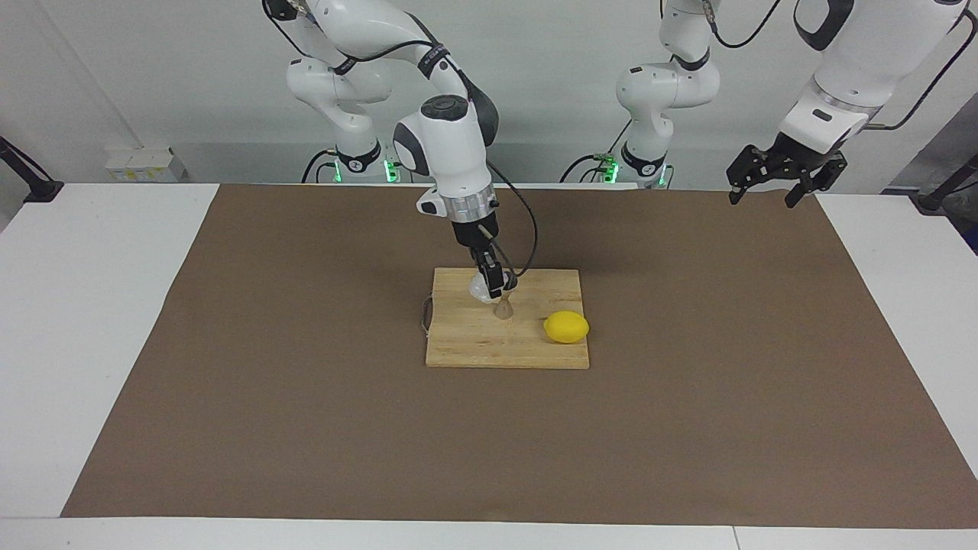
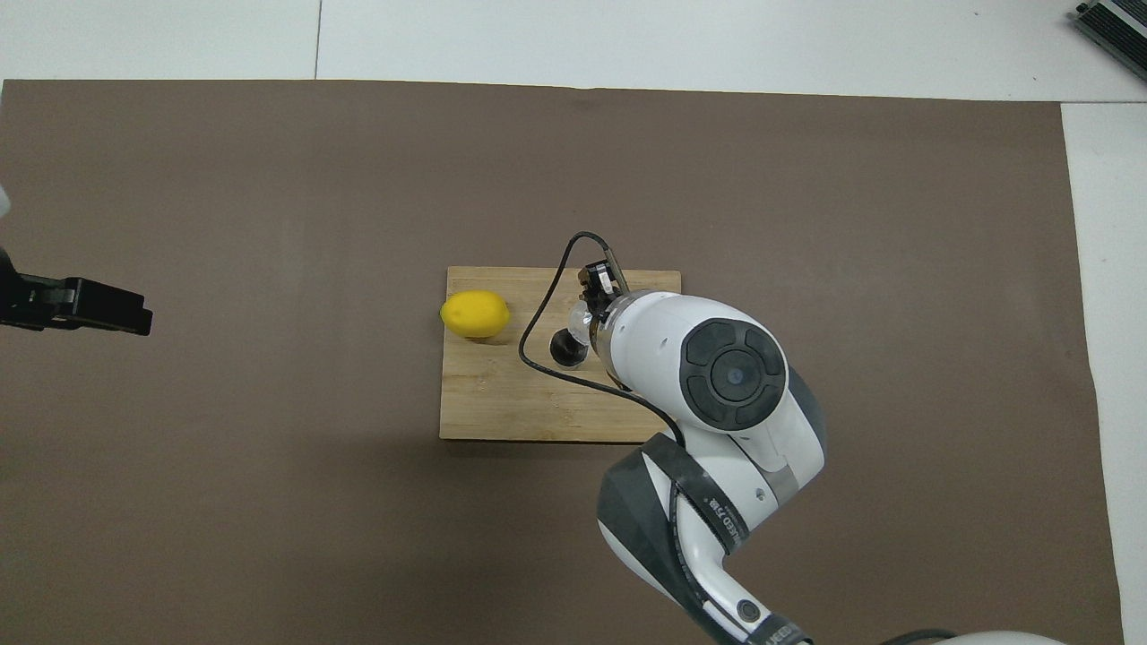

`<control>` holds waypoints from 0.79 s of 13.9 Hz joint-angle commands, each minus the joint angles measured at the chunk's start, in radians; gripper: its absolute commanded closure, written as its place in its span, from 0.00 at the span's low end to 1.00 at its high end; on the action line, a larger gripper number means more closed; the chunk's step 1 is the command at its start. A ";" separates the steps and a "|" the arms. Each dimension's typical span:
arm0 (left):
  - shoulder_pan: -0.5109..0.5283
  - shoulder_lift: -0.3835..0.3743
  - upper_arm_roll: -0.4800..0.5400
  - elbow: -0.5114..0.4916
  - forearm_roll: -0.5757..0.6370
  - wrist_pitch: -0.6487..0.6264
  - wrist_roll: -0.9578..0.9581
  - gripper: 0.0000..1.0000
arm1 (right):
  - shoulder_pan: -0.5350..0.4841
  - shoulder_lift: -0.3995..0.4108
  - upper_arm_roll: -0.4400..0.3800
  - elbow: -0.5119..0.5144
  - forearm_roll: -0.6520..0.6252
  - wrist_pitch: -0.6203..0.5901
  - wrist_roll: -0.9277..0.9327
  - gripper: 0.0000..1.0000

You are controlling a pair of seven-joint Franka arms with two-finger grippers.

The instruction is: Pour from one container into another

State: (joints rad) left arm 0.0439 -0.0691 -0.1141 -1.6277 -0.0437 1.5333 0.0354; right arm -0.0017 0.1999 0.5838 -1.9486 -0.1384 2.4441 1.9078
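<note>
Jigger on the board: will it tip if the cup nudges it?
Probably. The jigger stands tall on a narrow waist and small foot, so it looks top-heavy. The glass cup, held in the right pincer, sits right beside its rim. Its steel looks slippery on the cutting board.
</note>
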 commanded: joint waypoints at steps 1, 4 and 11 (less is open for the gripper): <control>0.008 -0.031 -0.009 -0.029 0.016 -0.005 -0.012 0.00 | -0.004 0.023 0.019 0.025 -0.052 -0.002 0.097 0.50; 0.008 -0.031 -0.009 -0.029 0.016 -0.005 -0.012 0.00 | -0.006 0.023 0.036 0.025 -0.136 -0.019 0.177 0.50; 0.008 -0.031 -0.009 -0.029 0.016 -0.005 -0.012 0.00 | -0.004 0.044 0.051 0.068 -0.236 -0.074 0.219 0.50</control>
State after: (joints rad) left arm 0.0439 -0.0691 -0.1141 -1.6277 -0.0437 1.5333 0.0354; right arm -0.0013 0.2084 0.6097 -1.9187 -0.3102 2.3891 2.0639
